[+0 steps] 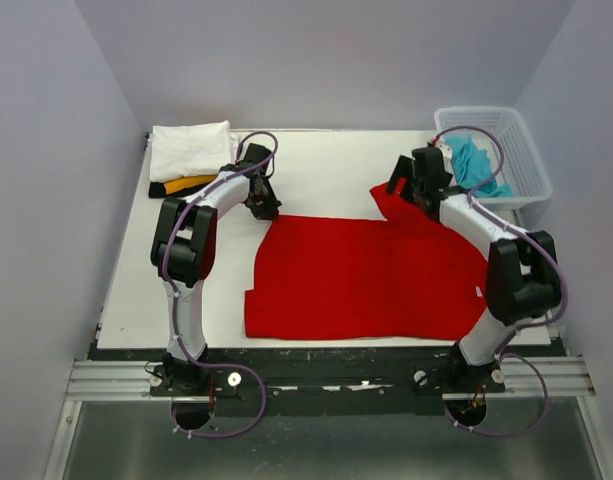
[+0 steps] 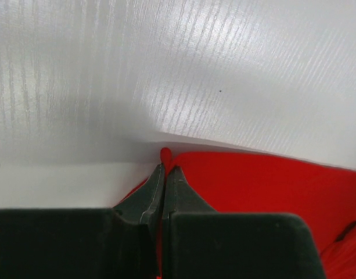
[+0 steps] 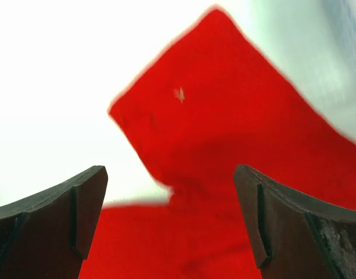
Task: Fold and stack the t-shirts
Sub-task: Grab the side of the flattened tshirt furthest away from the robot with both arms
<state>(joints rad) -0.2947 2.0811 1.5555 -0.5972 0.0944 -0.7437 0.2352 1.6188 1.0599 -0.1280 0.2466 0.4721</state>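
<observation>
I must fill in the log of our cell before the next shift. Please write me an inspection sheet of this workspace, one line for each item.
Surface: white ribbed table board, one tiny dark speck.
Job's things: bright red cotton t-shirt spread flat at the centre; folded white t-shirt, yellow-orange t-shirt and black t-shirt stacked far left; turquoise t-shirt inside the white plastic lattice basket, far right.
Clutter: nothing seen.
Grippers: left gripper shut on the red t-shirt's far left corner; right gripper open over its far right sleeve.
Cables: purple cables loop along both arms.
Surroundings: pale lilac walls; metal rail at the near edge.
</observation>
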